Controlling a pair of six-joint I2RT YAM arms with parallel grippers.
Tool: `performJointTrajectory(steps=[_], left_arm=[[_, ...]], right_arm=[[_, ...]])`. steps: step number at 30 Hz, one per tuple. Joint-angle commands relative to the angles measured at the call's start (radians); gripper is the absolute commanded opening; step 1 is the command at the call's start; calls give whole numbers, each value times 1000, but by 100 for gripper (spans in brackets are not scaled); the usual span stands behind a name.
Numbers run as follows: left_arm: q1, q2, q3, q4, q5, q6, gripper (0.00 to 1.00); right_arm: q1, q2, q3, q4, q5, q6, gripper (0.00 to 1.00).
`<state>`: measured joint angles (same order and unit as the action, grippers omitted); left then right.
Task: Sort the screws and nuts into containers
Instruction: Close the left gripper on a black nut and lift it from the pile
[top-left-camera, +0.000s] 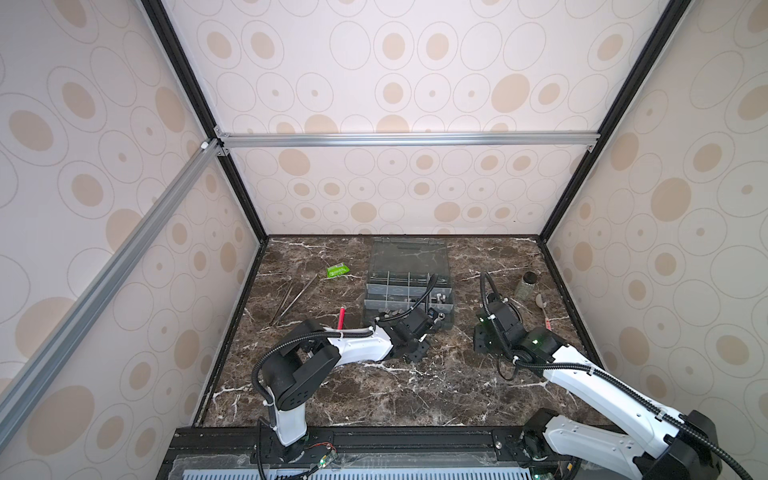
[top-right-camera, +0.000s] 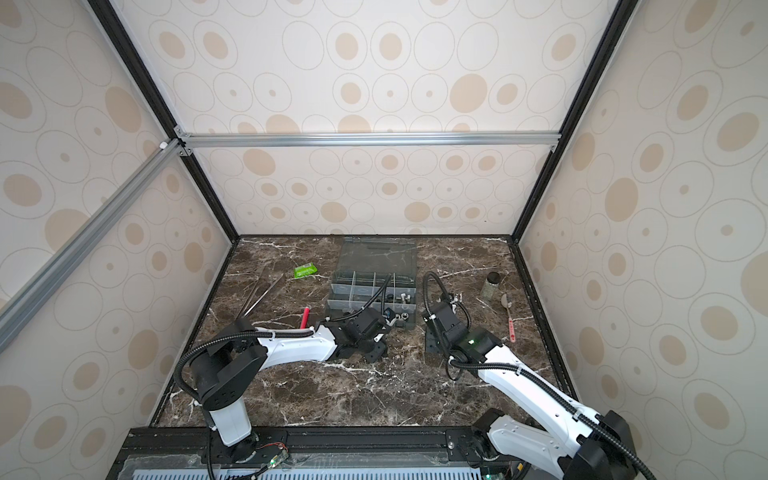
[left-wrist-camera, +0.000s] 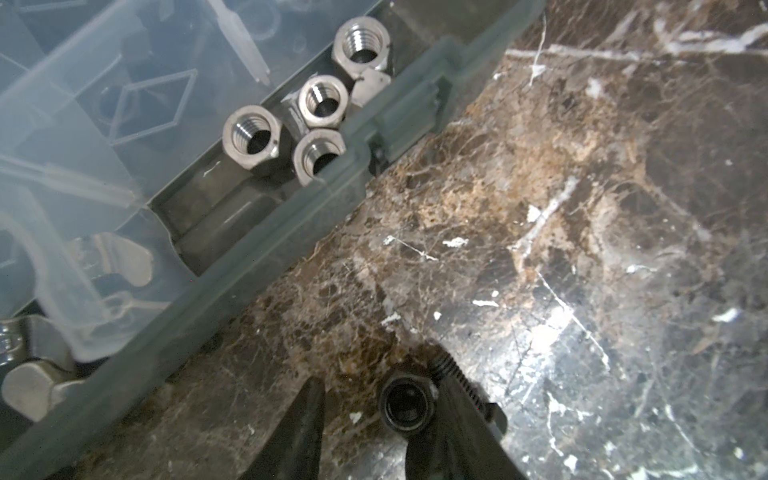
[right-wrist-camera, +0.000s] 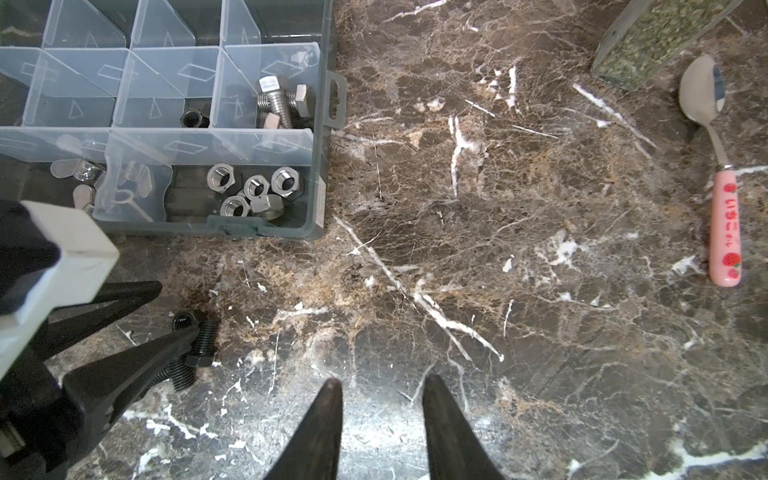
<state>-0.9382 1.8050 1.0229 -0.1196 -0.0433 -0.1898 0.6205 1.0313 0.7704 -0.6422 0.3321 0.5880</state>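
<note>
The grey organiser box (right-wrist-camera: 320, 166) (top-left-camera: 409, 291) stands open at the table's back middle. Its containers hold silver hex nuts (right-wrist-camera: 253, 187) (left-wrist-camera: 320, 99), silver screws (right-wrist-camera: 276, 104), one black nut (right-wrist-camera: 194, 119) and winged nuts (left-wrist-camera: 124, 257). Just in front of the box's near wall, my left gripper (left-wrist-camera: 380, 392) (right-wrist-camera: 174, 309) is open low over the table. A loose black nut (left-wrist-camera: 406, 405) (right-wrist-camera: 184, 321) lies between its fingers, against one of them. Two black screws (right-wrist-camera: 205, 338) lie beside that finger. My right gripper (right-wrist-camera: 380, 386) is open to the right, over bare marble.
Long tweezers (top-left-camera: 293, 297), a green packet (top-left-camera: 336, 271) and a red pen (top-left-camera: 341, 316) lie left of the box. A black-capped jar (top-left-camera: 528, 284) and a pink-handled spoon (right-wrist-camera: 723, 187) sit at the far right. The box lid (top-left-camera: 409, 253) lies flat behind it.
</note>
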Motion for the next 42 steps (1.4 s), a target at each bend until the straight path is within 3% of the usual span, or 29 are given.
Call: performJointTrajectory(steps=[1, 23, 42], left_arm=[[-11, 15, 27, -32, -13, 23, 45], [-11, 31, 29, -69, -47, 22, 43], [-11, 69, 29, -37, -8, 8, 31]], right_arm=[[-5, 4, -18, 3, 9, 18, 36], [-4, 29, -32, 27, -9, 22, 36], [-5, 54, -37, 55, -12, 25, 36]])
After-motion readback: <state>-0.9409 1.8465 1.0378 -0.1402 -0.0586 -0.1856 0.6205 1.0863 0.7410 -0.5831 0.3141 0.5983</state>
